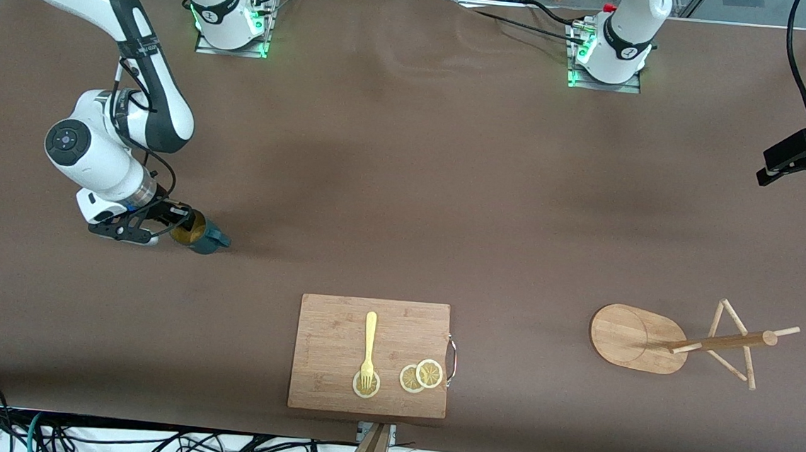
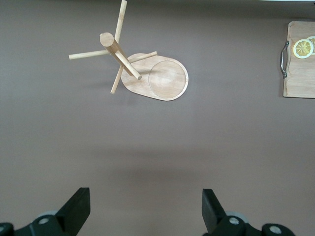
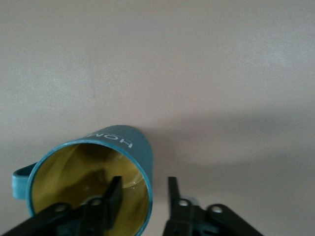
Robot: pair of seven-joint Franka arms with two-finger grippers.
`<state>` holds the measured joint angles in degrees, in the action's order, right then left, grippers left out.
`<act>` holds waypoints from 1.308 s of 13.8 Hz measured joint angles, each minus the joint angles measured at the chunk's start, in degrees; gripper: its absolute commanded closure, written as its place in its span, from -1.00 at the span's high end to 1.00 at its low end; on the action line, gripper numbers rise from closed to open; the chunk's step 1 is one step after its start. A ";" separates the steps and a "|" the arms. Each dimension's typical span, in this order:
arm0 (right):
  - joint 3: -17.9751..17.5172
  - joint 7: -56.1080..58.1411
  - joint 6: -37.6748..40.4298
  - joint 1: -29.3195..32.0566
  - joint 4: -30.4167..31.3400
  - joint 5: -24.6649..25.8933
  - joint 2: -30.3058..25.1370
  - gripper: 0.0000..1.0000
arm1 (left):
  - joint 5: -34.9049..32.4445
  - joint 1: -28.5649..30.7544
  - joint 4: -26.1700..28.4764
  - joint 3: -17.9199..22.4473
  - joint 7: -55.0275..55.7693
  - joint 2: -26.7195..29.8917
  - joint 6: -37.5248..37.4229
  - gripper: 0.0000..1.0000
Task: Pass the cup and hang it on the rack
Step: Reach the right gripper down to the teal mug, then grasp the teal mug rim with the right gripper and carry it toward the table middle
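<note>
The teal cup [image 1: 205, 235] stands upright at the right arm's end of the table, its yellowish mouth facing my right gripper [image 1: 179, 228]. In the right wrist view the cup [image 3: 98, 162] fills the lower part. My right gripper [image 3: 144, 184] straddles its rim, one finger inside and one outside, with gaps to the wall on both sides. The bamboo rack [image 1: 640, 338] stands at the left arm's end; it also shows in the left wrist view [image 2: 162, 78]. My left gripper [image 1: 800, 172] hangs open and empty in the air above the table, its fingers wide apart [image 2: 146, 196].
A rectangular wooden cutting board [image 1: 335, 384] lies near the front edge, with a yellow fork [image 1: 369, 348] and lemon slices [image 1: 422, 376] on it. Its metal handle [image 1: 452, 360] faces the rack. Cables run along the front edge.
</note>
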<state>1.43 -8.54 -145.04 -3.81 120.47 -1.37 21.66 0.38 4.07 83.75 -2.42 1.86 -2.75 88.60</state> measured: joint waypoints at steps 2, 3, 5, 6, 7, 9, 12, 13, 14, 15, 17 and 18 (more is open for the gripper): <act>0.00 0.37 0.00 0.00 -0.55 0.00 -0.03 -1.00 | 0.00 -0.01 0.00 0.00 0.00 0.00 0.00 1.00; 0.00 0.42 0.17 -0.01 -0.95 0.00 -0.06 -1.00 | 0.00 -0.01 0.00 0.00 0.00 0.00 0.00 1.00; -0.06 0.42 2.19 -0.04 -2.46 0.00 -0.09 -1.00 | 0.00 -0.01 0.00 0.00 0.00 0.00 0.00 1.00; -0.13 0.42 4.93 -0.07 -4.14 0.00 -0.14 -1.00 | 0.00 -0.01 0.00 0.00 0.00 0.00 0.00 1.00; -0.31 0.43 8.57 -0.16 -6.43 0.00 -0.21 -1.00 | 0.00 -0.01 0.00 0.00 0.00 0.00 0.00 1.00; -1.01 0.43 16.36 -1.27 -12.26 0.00 -0.36 -1.00 | 0.00 -0.01 0.00 0.00 0.00 0.00 0.00 1.00; -1.54 0.23 21.23 -6.09 -18.22 -0.04 -0.42 -1.00 | 0.00 0.00 0.00 0.01 0.00 0.00 0.00 1.00; -1.68 -0.55 21.43 -8.12 -19.16 -0.07 -0.24 -1.00 | 0.00 0.01 0.00 0.02 0.00 0.00 0.00 1.00; -1.82 -2.53 21.44 -10.23 -20.01 -0.10 0.18 -1.00 | 0.00 0.03 0.00 0.04 0.00 0.00 0.00 1.00; -2.05 -5.88 21.42 -12.52 -21.36 -0.12 0.99 -1.00 | 0.00 0.04 0.00 0.05 0.00 0.00 0.00 1.00; -2.55 -16.56 21.42 -18.81 -26.06 -0.15 4.18 -1.00 | 0.00 0.02 0.00 0.04 0.00 -0.01 0.00 1.00; -2.70 -23.15 21.40 -22.62 -28.61 -0.13 6.42 -1.00 | 0.00 0.01 -0.01 0.02 0.00 -0.03 0.00 1.00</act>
<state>-1.27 -31.69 -123.64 -26.43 91.86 -1.49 28.08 0.38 4.08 83.74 -2.40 1.86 -2.77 88.60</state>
